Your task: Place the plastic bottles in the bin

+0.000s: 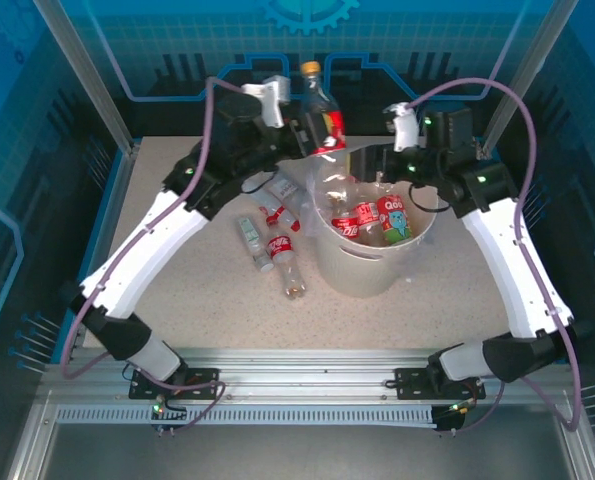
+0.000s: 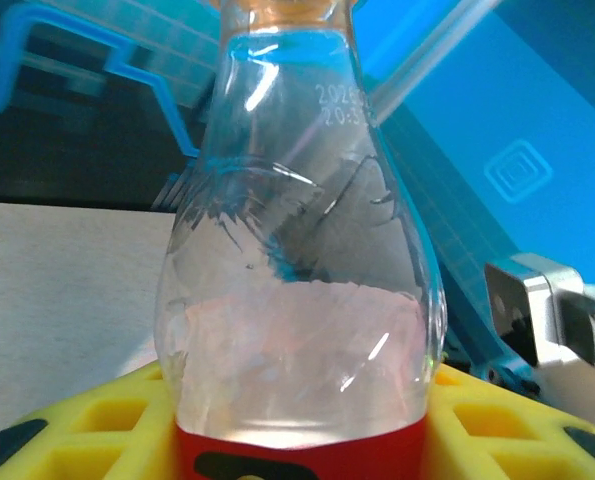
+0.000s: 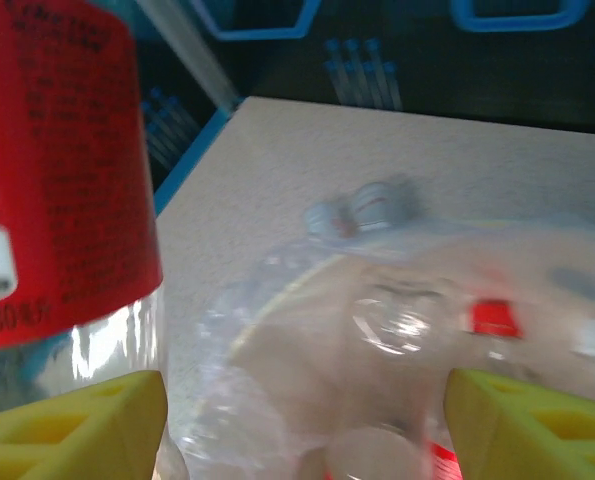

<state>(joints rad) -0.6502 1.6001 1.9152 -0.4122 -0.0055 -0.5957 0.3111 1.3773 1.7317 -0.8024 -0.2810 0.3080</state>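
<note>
Top external view: a held bottle (image 1: 322, 118), clear with a red label and an orange cap, is up in the air just beyond the far-left rim of the bin (image 1: 357, 275), cap pointing away from the arms. The left gripper (image 1: 307, 130) has it clamped. In the left wrist view the yellow fingers (image 2: 87, 420) press the red-labelled body from both sides, with the clear shoulder rising above them.

The cream bin stands on the table (image 1: 207, 330) right of centre. Several bottles in the bin (image 1: 377, 215) lie jumbled, red labels and one pale blue label showing. Four loose bottles (image 1: 280, 245) lie on the table just left of the bin.

The right gripper (image 3: 307, 410) hangs over the bin's far rim, its jaws apart and holding nothing. The clear bag liner (image 3: 377, 290) shows blurred between them. The held bottle's red label is close at that view's left edge.
</note>
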